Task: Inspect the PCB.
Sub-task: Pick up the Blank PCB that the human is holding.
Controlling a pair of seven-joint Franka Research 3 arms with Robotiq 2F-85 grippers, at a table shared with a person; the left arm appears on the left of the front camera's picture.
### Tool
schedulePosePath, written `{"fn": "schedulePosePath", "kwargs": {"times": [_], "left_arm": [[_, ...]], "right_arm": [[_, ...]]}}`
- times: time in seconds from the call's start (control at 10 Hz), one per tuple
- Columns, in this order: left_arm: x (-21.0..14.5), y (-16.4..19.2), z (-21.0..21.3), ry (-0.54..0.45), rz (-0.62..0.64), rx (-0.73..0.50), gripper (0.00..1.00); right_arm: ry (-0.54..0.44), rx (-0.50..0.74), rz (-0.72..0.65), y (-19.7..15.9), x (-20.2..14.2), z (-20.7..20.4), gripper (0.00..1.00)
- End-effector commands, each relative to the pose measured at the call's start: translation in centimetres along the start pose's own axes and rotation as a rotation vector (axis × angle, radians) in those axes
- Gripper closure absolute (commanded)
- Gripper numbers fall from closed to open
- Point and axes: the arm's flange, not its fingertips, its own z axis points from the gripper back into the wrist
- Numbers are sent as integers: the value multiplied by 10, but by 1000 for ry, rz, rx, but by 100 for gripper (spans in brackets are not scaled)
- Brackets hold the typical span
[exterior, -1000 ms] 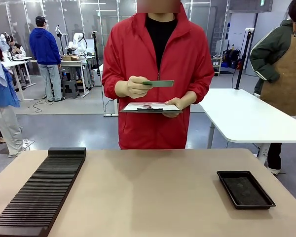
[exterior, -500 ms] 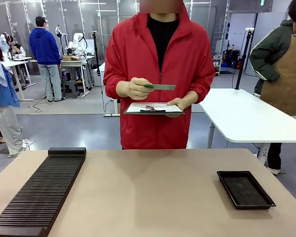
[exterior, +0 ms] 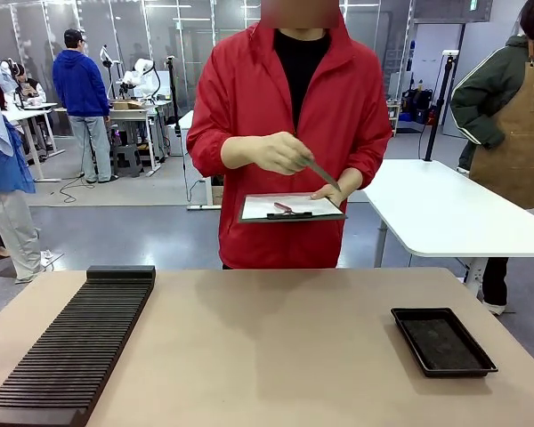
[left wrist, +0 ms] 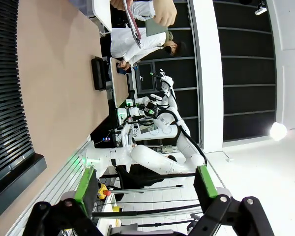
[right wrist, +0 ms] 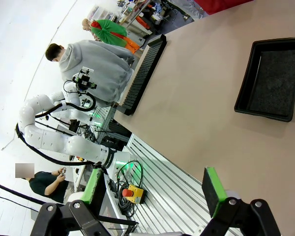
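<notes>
Up close, we see the left claw (left wrist: pixel 145 186) and the right claw (right wrist: pixel 152 191) both spread wide, holding and touching nothing. Farther off, beyond the table (exterior: pixel 267 356), a person's hand (exterior: pixel 280 153) pinches the circuit board (exterior: pixel 324 176) above a clipboard (exterior: pixel 289 208). Its long axis slants down toward picture right.

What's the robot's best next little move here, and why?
Probably keep both arms back, jaws open: the person's hand holds the small thin green circuit board tilted over a clipboard, far across the beige table from the left gripper and right gripper.
</notes>
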Motion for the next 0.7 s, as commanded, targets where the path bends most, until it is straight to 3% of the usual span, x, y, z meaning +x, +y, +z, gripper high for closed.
{"fn": "schedulePosePath", "kwargs": {"times": [0.0,0.6], "left_arm": [[-3,-1,1,6,4,-14,0],[-3,-1,1,6,4,-14,0]], "right_arm": [[-10,11,21,1,0,1,0],[0,0,0,0,0,0,0]]}}
